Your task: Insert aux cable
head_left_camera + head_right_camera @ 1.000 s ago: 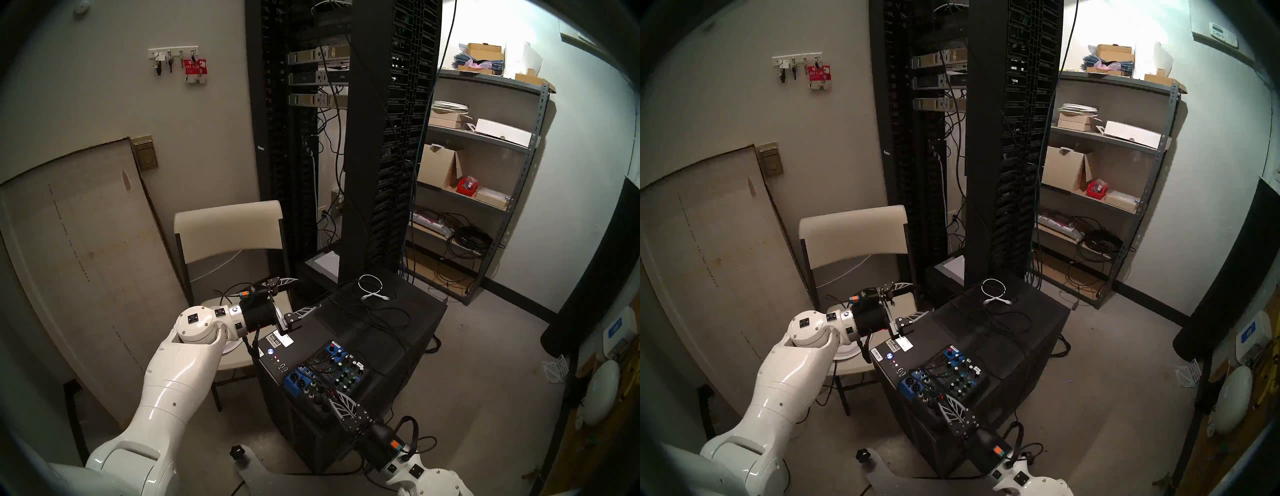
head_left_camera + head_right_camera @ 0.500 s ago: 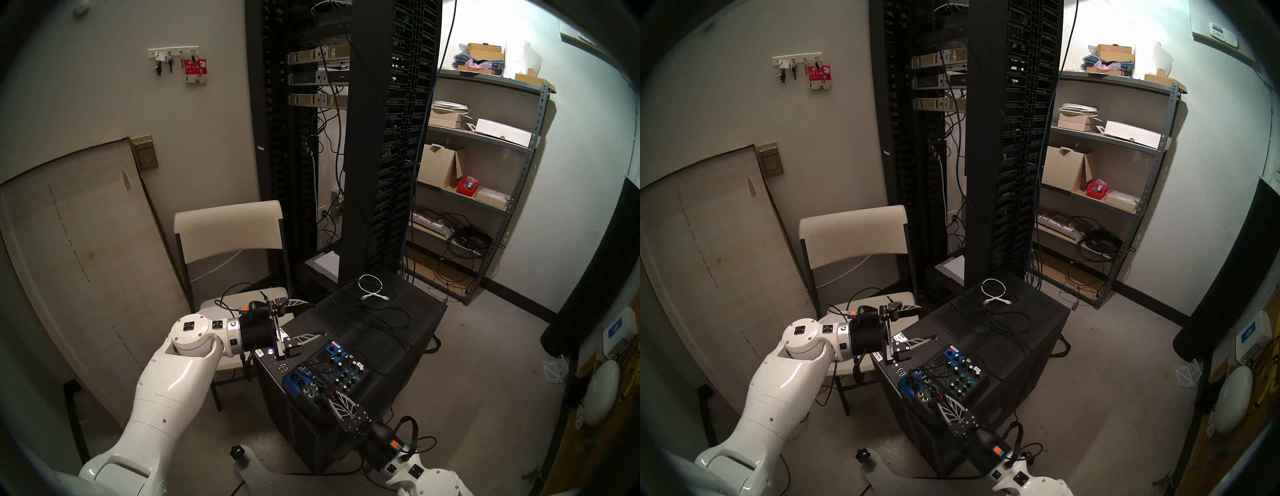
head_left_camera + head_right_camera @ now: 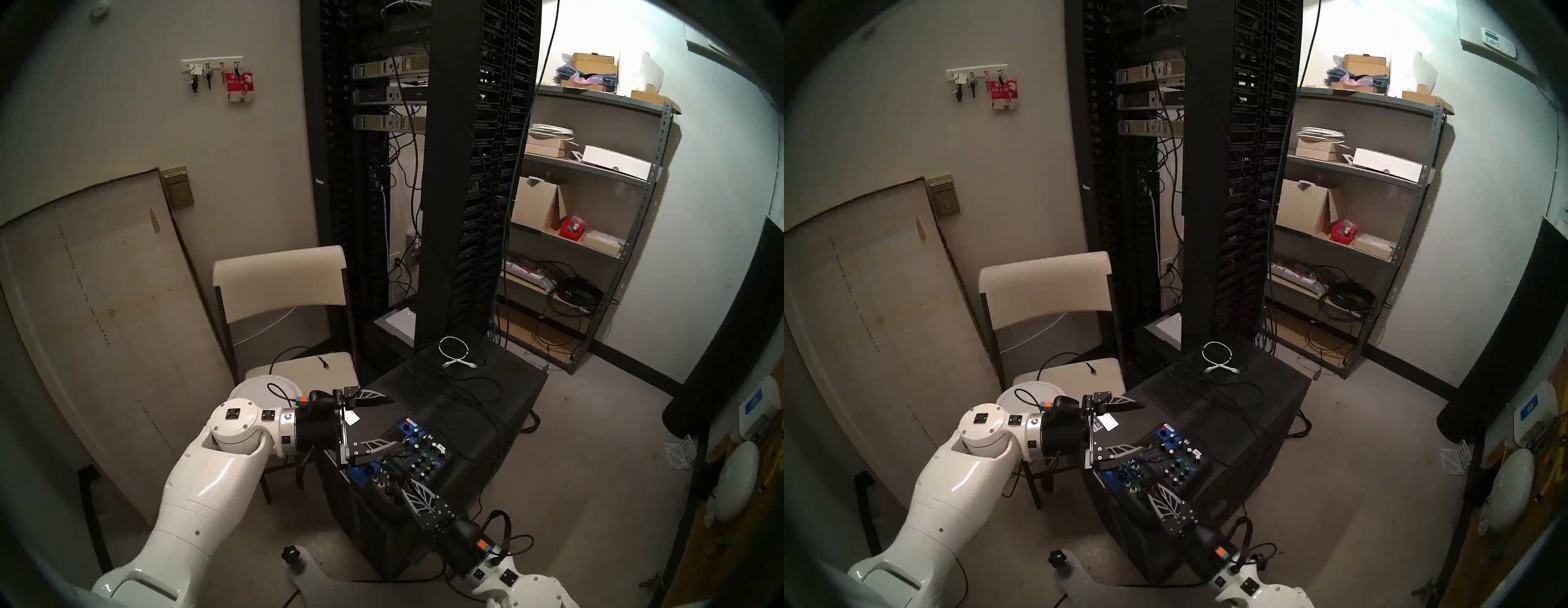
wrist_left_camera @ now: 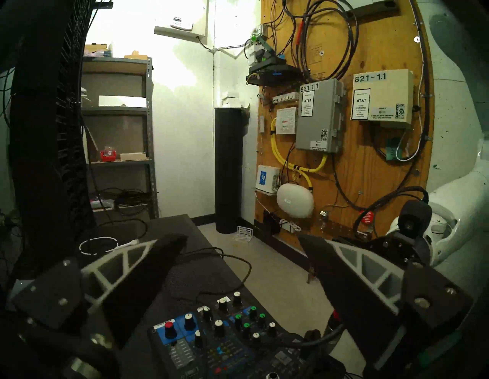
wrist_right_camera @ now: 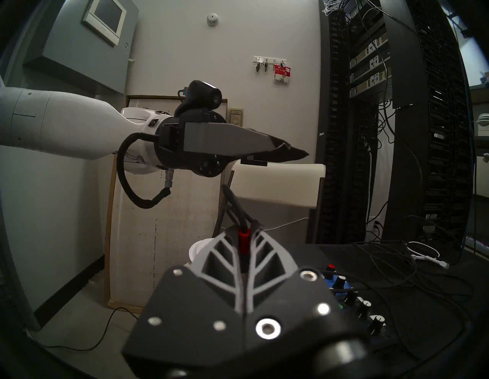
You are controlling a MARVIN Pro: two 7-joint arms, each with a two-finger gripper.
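My right gripper (image 3: pixel 404 489) is shut on the aux cable's plug at the near edge of the small blue-and-black mixer (image 3: pixel 418 456). In the right wrist view the plug's red band (image 5: pixel 243 241) shows between the closed fingers (image 5: pixel 225 251), and the black cable (image 5: pixel 232 201) rises from it. The metal tip is hidden. My left gripper (image 3: pixel 388 420) is open and empty, hovering over the mixer's far left side. In the left wrist view its fingers (image 4: pixel 148 264) spread above the mixer's knobs (image 4: pixel 211 333).
The mixer sits on a large black box (image 3: pixel 479 407) strewn with thin black cables and a coiled white cable (image 3: pixel 454 352). A folding chair (image 3: pixel 280 276) stands to the left. Tall server racks (image 3: pixel 466 170) are behind and a metal shelf (image 3: pixel 594 178) is at the right.
My left arm has swung from above the chair seat toward me and to the right, ending over the mixer, gripper still open. The right gripper has not moved.
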